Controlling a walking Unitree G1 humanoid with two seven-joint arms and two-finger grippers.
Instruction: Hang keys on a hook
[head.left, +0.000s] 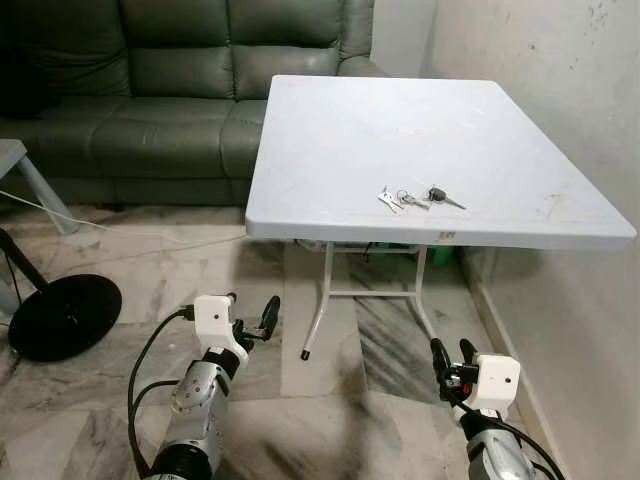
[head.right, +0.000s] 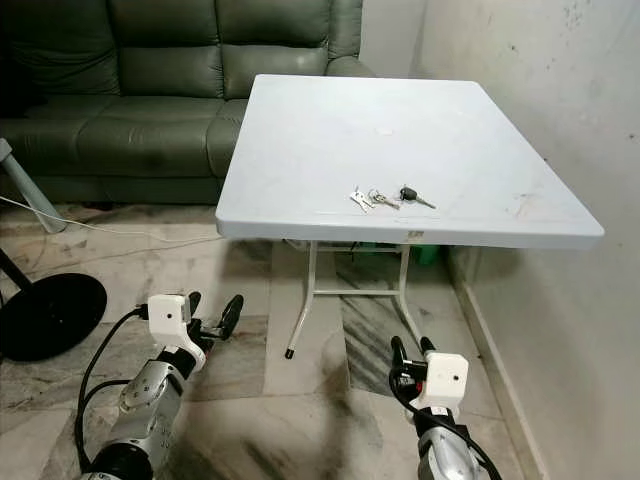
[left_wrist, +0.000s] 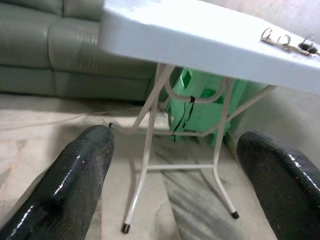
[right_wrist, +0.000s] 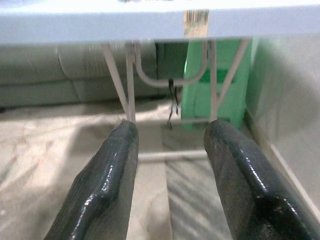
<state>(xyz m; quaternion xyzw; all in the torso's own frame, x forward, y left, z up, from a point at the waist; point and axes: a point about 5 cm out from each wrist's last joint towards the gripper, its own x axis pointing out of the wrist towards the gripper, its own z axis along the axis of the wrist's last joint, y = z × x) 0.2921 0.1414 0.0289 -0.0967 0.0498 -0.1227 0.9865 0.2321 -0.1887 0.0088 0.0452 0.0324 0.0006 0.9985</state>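
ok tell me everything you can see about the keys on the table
The keys lie flat on the white table, near its front edge and a little right of the middle. It is a small metal bunch spread in a line: silvery keys at the left, split rings in the middle, and a key with a black head at the right, blade pointing right. Only the tabletop touches them; both grippers are in front of the table, at about its height.

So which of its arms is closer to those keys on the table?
Right, I'd judge. The right gripper points forward at about table height, on the keys' side, in front of the table's front edge. The left gripper is also at about table height, but well off to the left.
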